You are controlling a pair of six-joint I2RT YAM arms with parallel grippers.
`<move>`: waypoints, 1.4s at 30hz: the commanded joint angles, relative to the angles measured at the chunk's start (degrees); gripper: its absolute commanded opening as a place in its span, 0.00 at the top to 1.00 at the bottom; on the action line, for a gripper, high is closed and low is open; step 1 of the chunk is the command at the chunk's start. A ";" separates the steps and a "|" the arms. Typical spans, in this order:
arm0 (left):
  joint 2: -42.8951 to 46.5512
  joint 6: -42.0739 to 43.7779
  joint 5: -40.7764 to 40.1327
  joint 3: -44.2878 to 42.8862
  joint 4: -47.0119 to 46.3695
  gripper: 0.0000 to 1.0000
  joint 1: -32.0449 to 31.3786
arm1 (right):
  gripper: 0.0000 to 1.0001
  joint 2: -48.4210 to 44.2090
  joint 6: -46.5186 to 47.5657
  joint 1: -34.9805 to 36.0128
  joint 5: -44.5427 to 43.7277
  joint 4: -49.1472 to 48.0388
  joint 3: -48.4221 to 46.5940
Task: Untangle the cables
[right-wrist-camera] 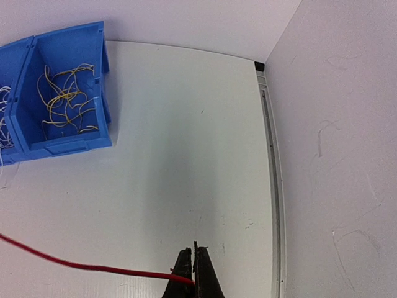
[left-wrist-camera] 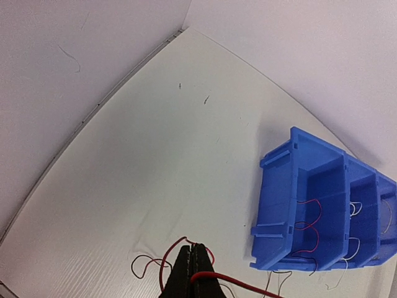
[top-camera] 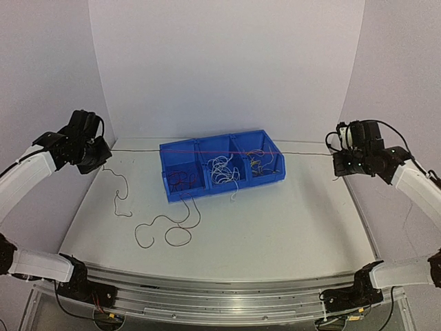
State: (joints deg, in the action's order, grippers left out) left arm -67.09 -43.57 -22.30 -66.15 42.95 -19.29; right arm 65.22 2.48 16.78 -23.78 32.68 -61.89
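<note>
The job looked well advanced but not finished. A single red cable [top-camera: 220, 151] was stretched taut and nearly level between the two arms, hanging in the air above the rear of the blue bin [top-camera: 262, 181] and touching none of the other wires. The left tool [left-wrist-camera: 191, 257] had its fingers pressed together on one end of that cable. The right tool [right-wrist-camera: 191, 254] was likewise pinched tight on the other end, as both wrist views showed. Pulled straight like this, the strand appeared free of any knot.

The bin stood on the table [top-camera: 275, 227] with three compartments, each holding one colour. Dark red wires [top-camera: 182, 181] lay in the left one, white wires [top-camera: 224, 171] in the middle and yellow wires [top-camera: 258, 164] in the right. That sorting read as the part already done, though the white and yellow bundles lay in loose heaps and I could not tell whether they were fully separate. One white end drooped over the front wall.

Some work remained, by my judgement. The held red cable would probably belong with the dark red wires. Loose strands [top-camera: 169, 227] curled on the table in front of the bin and to its left — thin loops crossing one another. Their colours were hard to make out from above, though the left wrist view showed red and darker pieces just beside its fingers.
</note>
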 commanded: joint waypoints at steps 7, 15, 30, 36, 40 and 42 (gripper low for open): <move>1.46 6.42 39.44 -0.91 -19.46 1.00 2.35 | 1.00 8.72 -20.16 1.14 51.79 -5.11 -5.09; -7.90 5.22 50.48 -10.01 -28.68 1.00 -1.19 | 0.23 18.67 -19.25 16.73 57.62 -10.53 -13.77; -26.24 4.85 52.24 -50.46 -24.69 1.00 -2.25 | 0.13 4.12 -16.91 16.93 37.43 -10.53 2.51; -30.85 5.52 51.63 -62.03 -26.52 1.00 -2.17 | 0.12 -3.69 -16.38 16.89 28.30 -10.53 8.57; -32.38 5.64 52.50 -67.55 -27.24 1.00 -2.18 | 0.12 -6.95 -15.97 16.93 24.76 -10.57 10.77; -31.80 6.49 50.24 -67.39 -27.56 1.00 -2.19 | 0.11 -7.76 -15.90 16.92 23.84 -10.51 11.28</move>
State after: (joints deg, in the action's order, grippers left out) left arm -99.52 -38.86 28.98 -130.10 17.77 -21.61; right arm 59.65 -14.38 33.74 5.48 23.33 -51.64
